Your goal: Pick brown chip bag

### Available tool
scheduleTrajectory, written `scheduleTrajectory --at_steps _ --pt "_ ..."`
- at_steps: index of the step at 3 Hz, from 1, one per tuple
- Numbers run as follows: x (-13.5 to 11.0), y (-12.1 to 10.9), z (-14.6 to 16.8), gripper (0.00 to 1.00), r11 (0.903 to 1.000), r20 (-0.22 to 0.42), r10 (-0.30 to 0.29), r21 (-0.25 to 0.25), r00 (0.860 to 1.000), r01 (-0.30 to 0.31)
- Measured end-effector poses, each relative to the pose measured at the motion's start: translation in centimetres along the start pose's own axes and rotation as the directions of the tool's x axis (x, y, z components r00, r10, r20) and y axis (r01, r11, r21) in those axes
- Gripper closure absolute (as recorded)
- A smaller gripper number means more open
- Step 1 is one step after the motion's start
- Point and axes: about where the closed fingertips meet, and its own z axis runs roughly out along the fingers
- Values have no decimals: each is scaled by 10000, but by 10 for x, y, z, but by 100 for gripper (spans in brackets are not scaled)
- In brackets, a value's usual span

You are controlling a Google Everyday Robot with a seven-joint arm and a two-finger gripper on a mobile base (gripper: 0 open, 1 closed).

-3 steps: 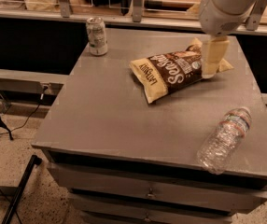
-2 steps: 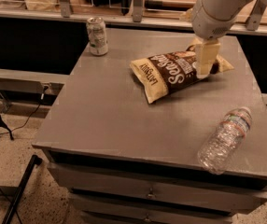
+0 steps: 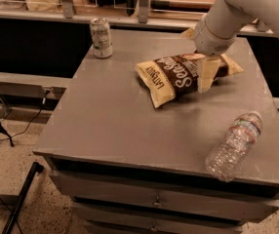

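- The grey desk [image 3: 111,126] carried three things, with drawer fronts [image 3: 151,201] below its front edge.
- The brown chip bag [image 3: 174,78] lay flat near the middle-right of the desk, its long axis slanted, the white script facing up and one tan end pointing toward the front.
- The pincer [image 3: 207,78] hung over the right part of the bag, pointing down from the pale arm [image 3: 237,9] that entered at the upper right.
- A silver drink can [image 3: 101,37] stood upright at the back-left corner, well apart from the bag.
- A clear plastic bottle [image 3: 234,145] lay on its side near the front-right edge, also apart from the bag.
- Dark cables [image 3: 12,130] ran over the speckled floor on the left.
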Motion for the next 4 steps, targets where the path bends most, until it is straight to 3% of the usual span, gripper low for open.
scheduleTrajectory --at_steps 1,2,4 --pt "0 1 3 0 10000 53 -1 -42 10000 2" --pt "-1 1 5 16 10000 62 -12 -71 10000 13" --pt "-2 2 8 62 9999 82 -34 -131 10000 35"
